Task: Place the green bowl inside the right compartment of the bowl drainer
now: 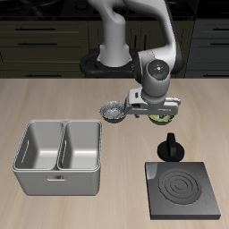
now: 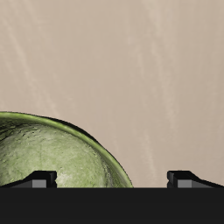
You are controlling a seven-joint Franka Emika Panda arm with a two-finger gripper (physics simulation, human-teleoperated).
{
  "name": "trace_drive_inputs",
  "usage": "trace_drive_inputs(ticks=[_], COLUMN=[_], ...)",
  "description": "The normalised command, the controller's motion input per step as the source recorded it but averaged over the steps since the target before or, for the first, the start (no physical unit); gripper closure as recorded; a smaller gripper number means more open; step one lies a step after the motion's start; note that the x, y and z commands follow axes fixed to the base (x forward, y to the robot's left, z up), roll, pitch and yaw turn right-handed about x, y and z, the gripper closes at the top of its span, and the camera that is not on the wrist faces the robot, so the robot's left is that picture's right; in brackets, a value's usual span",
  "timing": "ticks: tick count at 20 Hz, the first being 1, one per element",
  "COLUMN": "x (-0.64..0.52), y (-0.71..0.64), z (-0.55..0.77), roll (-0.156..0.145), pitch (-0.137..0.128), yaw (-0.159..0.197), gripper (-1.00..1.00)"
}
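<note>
Your gripper (image 1: pixel 159 111) hung wide over the green bowl (image 2: pixel 54 159) far back beside the grey bowl (image 1: pixel 113 111); you needed one finger inside its rim before closing.

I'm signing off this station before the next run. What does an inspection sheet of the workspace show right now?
Surface: light wooden table, no spills seen.
Job's things: small olive-green mottled bowl sits on the table under the end effector, mostly hidden in the exterior view; large light-grey metal bowl drainer with two bins stands near the front edge, both bins empty.
Clutter: grey-and-white patterned bowl beside the arm; flat black stove plate with ring burner; small black knob-like object behind it.
End effector: fingers apart, above the green bowl's rim, holding nothing.
Cables: nothing seen.
Surroundings: dark cabinets behind the table.
</note>
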Motion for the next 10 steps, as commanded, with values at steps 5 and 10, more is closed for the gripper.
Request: trace_drive_inputs(ticks=[5, 10], x=[-0.08, -0.05], y=[0.06, 0.04], z=[-0.04, 0.10], roll=[0.033, 0.048], pitch=[0.003, -0.008], yaw=[-0.026, -0.041], gripper=[1.00, 1.00])
